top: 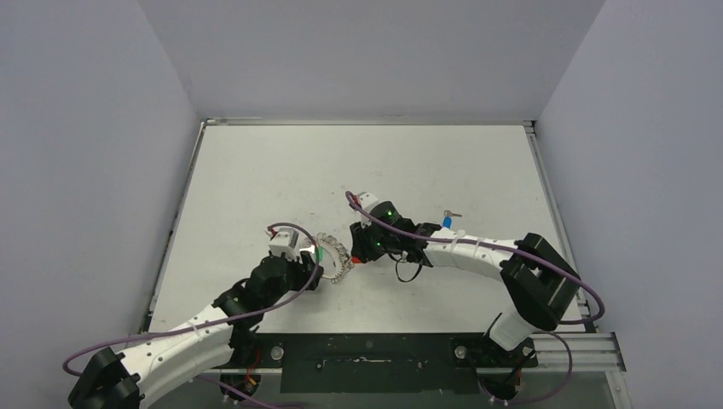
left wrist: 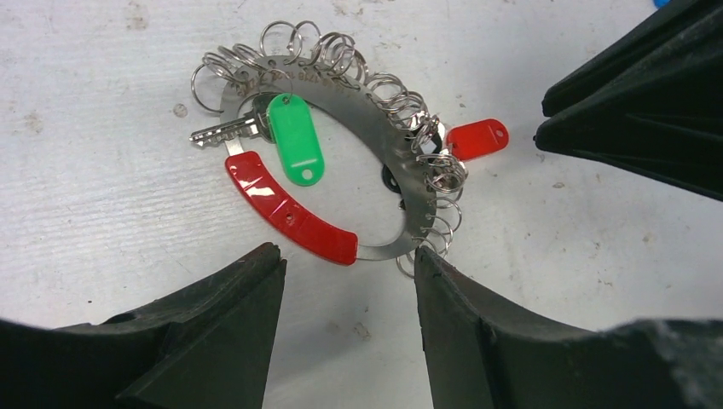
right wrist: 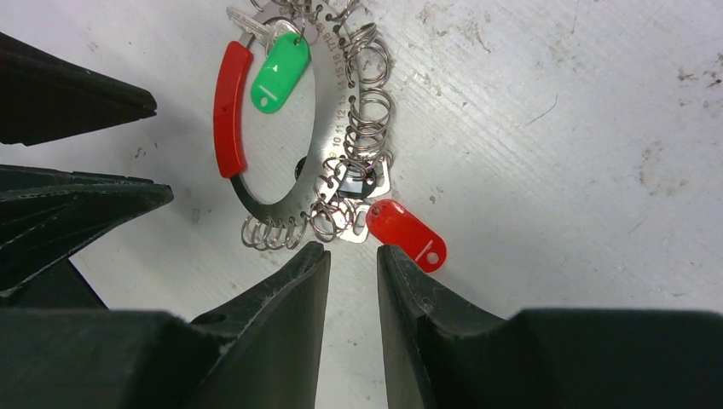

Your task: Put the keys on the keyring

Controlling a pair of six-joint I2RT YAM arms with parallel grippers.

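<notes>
a blue-tagged key (left wrist: 477, 138) is lying on the scuffed white table (top: 281, 170). pale grey walls (top: 94, 153) are enclosing it on three sides.

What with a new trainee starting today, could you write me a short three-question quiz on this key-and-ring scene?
1. Short answer: in the top view, where is the blue key relative to the keyring?
2. True or false: the left gripper is shut on the keyring.
3. Multiple choice: which lies mostly inside the keyring's loop? A. the red tag. B. the green tag. C. the blue key.

Key
1. Loose on the table, apart from the keyring, just beyond the right arm.
2. False: its jaws stand open, holding nothing.
3. B.
</notes>
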